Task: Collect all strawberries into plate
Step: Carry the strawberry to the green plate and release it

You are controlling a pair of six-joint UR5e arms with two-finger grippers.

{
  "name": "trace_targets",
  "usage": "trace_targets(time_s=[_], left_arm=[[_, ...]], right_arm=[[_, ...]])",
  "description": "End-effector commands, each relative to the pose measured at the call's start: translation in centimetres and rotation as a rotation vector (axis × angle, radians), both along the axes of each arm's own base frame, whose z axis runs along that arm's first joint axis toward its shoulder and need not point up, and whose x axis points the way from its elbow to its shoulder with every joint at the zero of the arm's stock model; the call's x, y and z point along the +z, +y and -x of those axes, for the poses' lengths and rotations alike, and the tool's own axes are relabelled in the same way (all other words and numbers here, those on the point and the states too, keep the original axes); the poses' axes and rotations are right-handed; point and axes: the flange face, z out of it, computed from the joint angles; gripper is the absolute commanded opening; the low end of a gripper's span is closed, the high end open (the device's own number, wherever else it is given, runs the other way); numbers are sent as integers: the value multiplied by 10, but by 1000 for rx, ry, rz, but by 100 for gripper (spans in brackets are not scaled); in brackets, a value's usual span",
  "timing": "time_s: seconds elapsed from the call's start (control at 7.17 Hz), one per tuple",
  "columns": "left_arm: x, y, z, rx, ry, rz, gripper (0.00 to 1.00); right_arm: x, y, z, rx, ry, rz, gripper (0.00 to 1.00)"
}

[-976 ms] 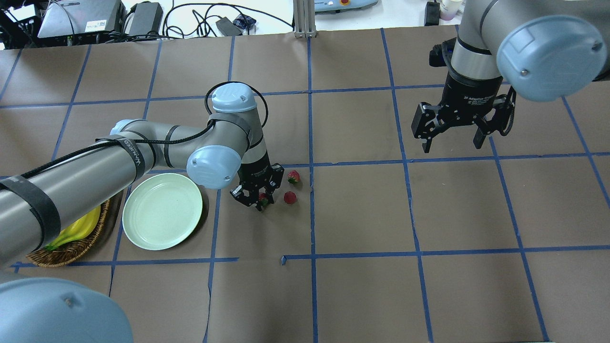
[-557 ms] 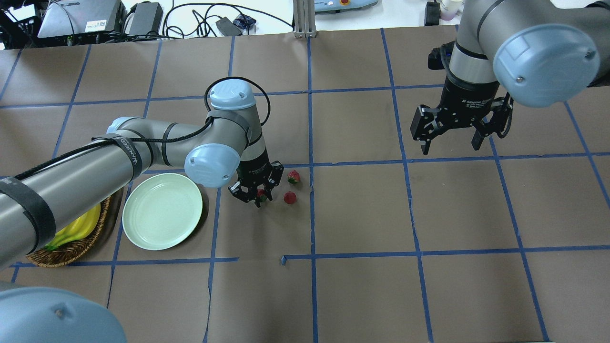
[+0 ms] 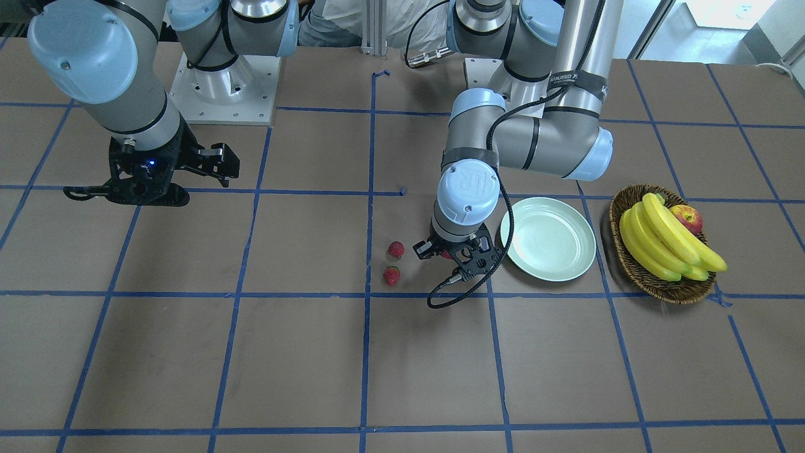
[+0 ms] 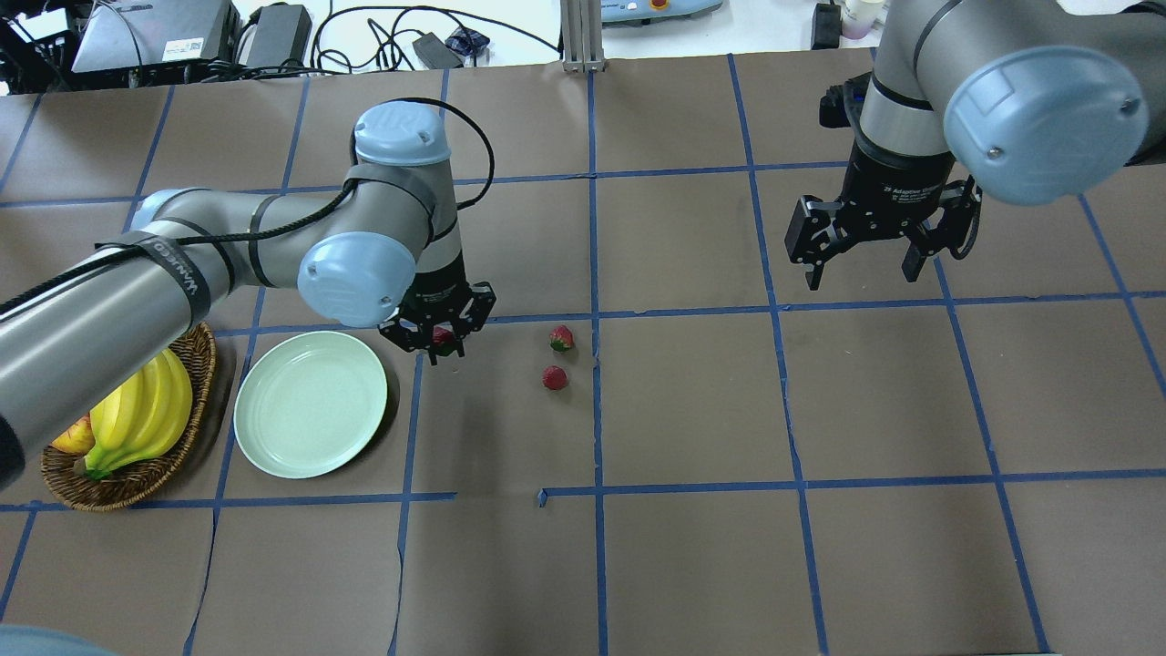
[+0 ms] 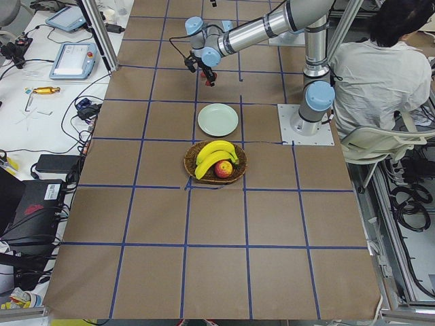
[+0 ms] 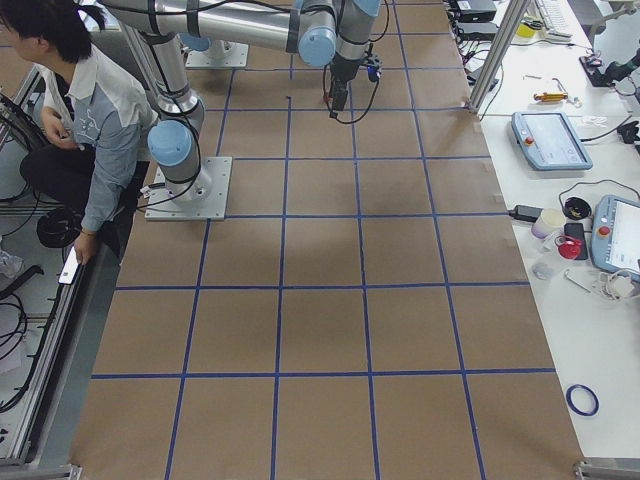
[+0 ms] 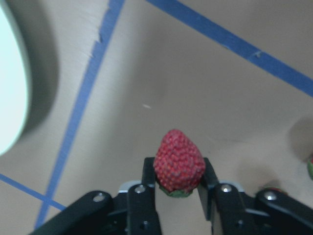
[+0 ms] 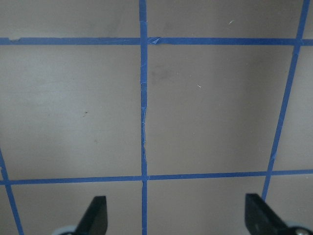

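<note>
**Carry step, first strawberry of three.** My left end effector [image 4: 439,342] is clamped on one strawberry [image 7: 179,160]. Its two fingers [image 7: 146,188] pinch the fruit's sides, with the green cap toward the palm. I judge the berry to be lifted clear of the tabletop [image 4: 692,410]. It hangs near the plate [image 4: 310,415], beyond the rim and not yet over the dish; in the left wrist view the pale rim shows only at the left edge. The plate holds nothing. Two more strawberries, one [image 4: 561,339] and the other [image 4: 555,377], lie close together on the tabletop, well apart from the plate. My right end effector [image 4: 865,264] hovers far off over bare paper with its fingers spread wide and nothing between them. A wicker basket [image 3: 666,296] of bananas and an apple stands just beyond the plate.

**Next move, as I judge it.** I carry the berry sideways until it is over the plate's middle, lower it, then part the fingers close to the surface so the rounded fruit does not roll off.
</note>
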Motion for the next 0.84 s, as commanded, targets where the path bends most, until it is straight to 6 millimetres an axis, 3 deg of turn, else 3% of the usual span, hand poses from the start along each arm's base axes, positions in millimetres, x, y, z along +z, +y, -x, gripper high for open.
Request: trace_targets(time_s=[0.0, 0.28, 0.42, 0.56, 0.7], left_arm=[[18, -1, -62, -111, 23, -70, 0], [11, -2, -117, -249, 9, -132, 0], [-5, -1, -141, -327, 60, -180, 0], [-10, 1, -156, -383, 97, -202, 0], [-20, 3, -157, -376, 102, -214, 87]], right_arm=[[0, 0, 0, 1, 0, 1, 100], [0, 0, 0, 1, 0, 2, 100], [1, 0, 0, -4, 1, 4, 100], [1, -1, 0, -7, 2, 6, 100], [2, -1, 0, -7, 2, 7, 100]])
